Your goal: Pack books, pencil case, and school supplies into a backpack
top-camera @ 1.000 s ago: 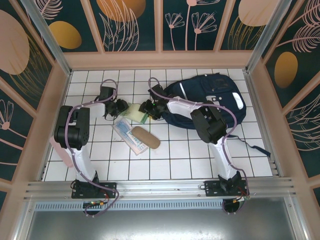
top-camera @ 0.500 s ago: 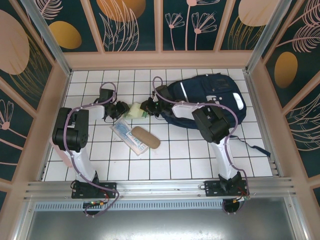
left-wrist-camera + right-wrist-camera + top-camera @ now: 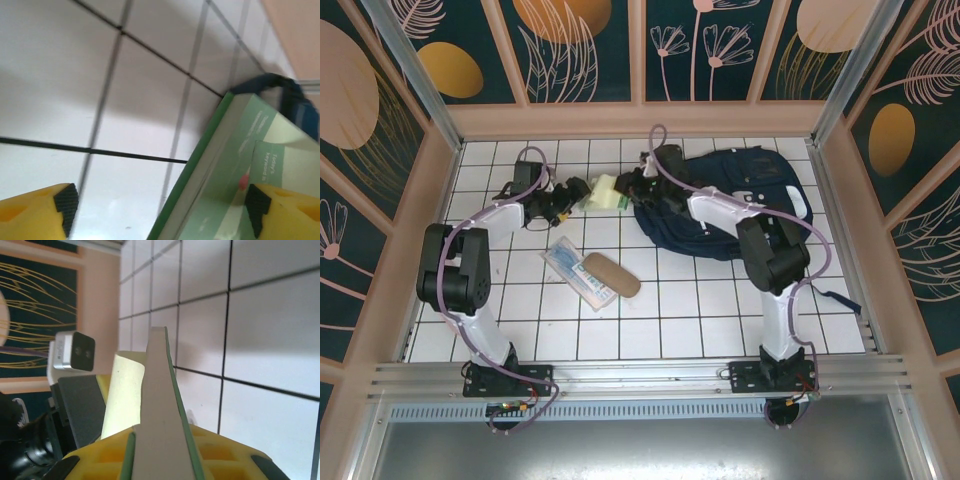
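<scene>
Both arms stretched fwd, wrists nearly meeting. R gripper [image 3: 626, 189] clamps the one pale green book [image 3: 605, 192], just left of the one backpack [image 3: 750, 195]. L gripper [image 3: 565, 202] jaws wide apart, beside book. One pencil case [image 3: 611, 275] atop one clear packet [image 3: 570, 265], mid-table.

Backpack [image 3: 740, 200] in matt navy cloth, table tiles [image 3: 670, 300] glossy — pale green book [image 3: 604, 192] smooth, paper-faced.

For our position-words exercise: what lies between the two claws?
The pale green flat book, gripped by the right claw, beside the open left claw; top view.
</scene>
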Controlling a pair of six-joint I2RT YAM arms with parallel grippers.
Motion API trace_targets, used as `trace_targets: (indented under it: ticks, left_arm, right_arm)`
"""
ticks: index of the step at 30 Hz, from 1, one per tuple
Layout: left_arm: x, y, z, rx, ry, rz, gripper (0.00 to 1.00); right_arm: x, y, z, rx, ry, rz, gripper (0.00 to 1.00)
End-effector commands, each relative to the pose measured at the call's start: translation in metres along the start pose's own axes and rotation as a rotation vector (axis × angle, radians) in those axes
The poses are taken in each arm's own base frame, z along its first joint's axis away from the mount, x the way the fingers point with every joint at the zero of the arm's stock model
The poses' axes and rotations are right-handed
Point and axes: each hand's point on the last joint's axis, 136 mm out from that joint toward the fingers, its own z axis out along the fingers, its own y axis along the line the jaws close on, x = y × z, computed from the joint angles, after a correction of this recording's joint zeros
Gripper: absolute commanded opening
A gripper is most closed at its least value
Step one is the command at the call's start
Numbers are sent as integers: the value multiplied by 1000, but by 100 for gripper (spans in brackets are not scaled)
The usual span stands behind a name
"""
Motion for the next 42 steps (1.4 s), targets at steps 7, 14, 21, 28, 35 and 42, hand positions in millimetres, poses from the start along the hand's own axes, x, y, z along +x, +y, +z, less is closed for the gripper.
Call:
trace_targets:
  ticks: [7,14,21,28,35,42]
  left_arm:
    - [-13,-78,-28,252,-24,69,99]
    - [-12,-89,-33,317,-23,94,99]
    - [2,-74,-19,315,54,79,99]
    - [11,-89,-24,430,96,62,90]
    - [11,-119,-48,592,88,59,55]
    - [1,-122,-61,625,54,39,11]
  right_arm:
    - [-31,39,-40,-31,-38,-134,0]
    - [-29,44,-42,-47,-33,-139,0]
    - [-22,78,-50,-211,8,-166,0]
    - [-17,100,-56,-355,44,-155,0]
    - [-11,99,-57,-419,89,-122,0]
    - [-11,80,-60,-373,90,-113,1]
